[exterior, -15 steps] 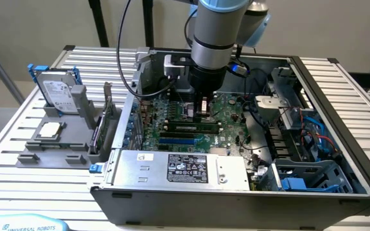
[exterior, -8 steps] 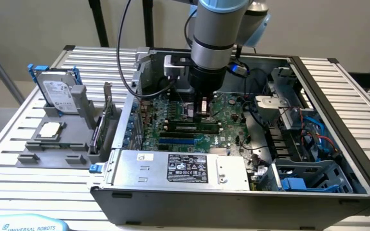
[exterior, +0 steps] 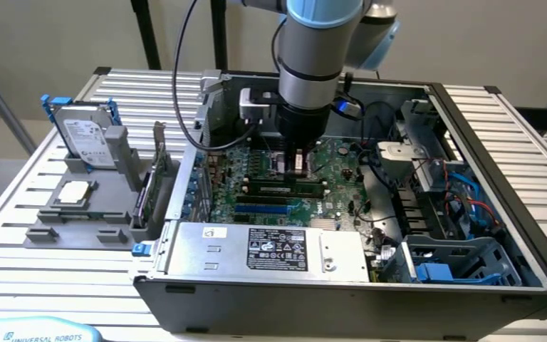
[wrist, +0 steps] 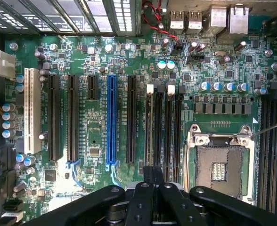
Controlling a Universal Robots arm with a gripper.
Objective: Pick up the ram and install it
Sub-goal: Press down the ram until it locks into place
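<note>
Open PC case (exterior: 501,135) held the motherboard (exterior: 335,187), PSU (exterior: 264,248) at the front edge and a blue drive cage (exterior: 464,265) on the exterior view's right. Ram (exterior: 283,189) sat in a slot on the board. Gripper (exterior: 298,162) hung just above the board, fingers closed, nothing held. Outside the case, a grey holder (exterior: 88,214) carried a hard drive (exterior: 85,135) and a CPU (exterior: 74,191). Wrist view added the blue slot (wrist: 111,120), empty CPU socket (wrist: 218,165) and closed fingertips (wrist: 152,173).
</note>
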